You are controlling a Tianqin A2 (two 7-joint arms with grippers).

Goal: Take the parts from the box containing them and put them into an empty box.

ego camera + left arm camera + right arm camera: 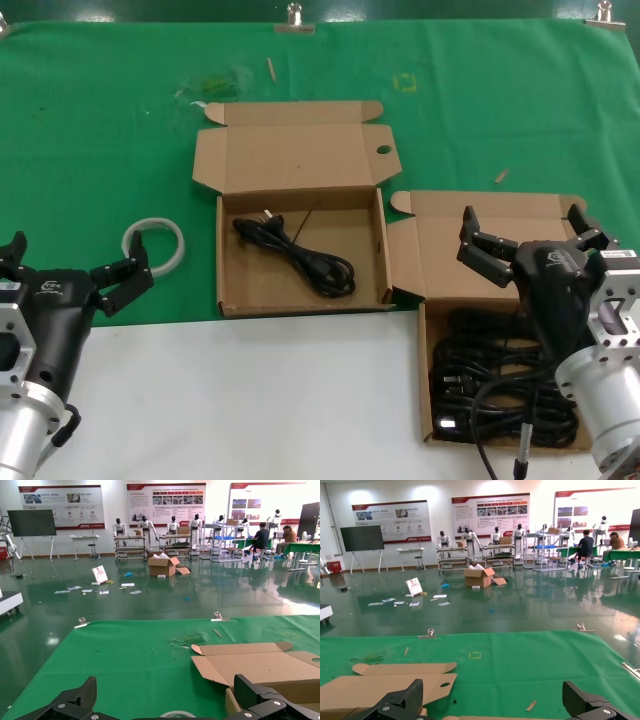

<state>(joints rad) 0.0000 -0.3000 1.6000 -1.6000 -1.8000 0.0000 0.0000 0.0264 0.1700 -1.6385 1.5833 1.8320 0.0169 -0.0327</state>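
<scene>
Many parts (500,385) lie heaped in the box containing them (430,375) at the bench's right front corner, directly beneath the right claw (527,240), spread apart; left claw (70,265), also apart, is farther.

Large hall with glossy green floor (150,600) reflecting overhead light. White back wall carries printed display boards (491,511); a dark screen on a stand (362,538) sits beside them. Humanoid robots on wheeled racks (144,537) line the wall. Open cardboard carton (479,576) and scattered papers (102,589) on floor. Seated people (586,545) at green-covered tables
</scene>
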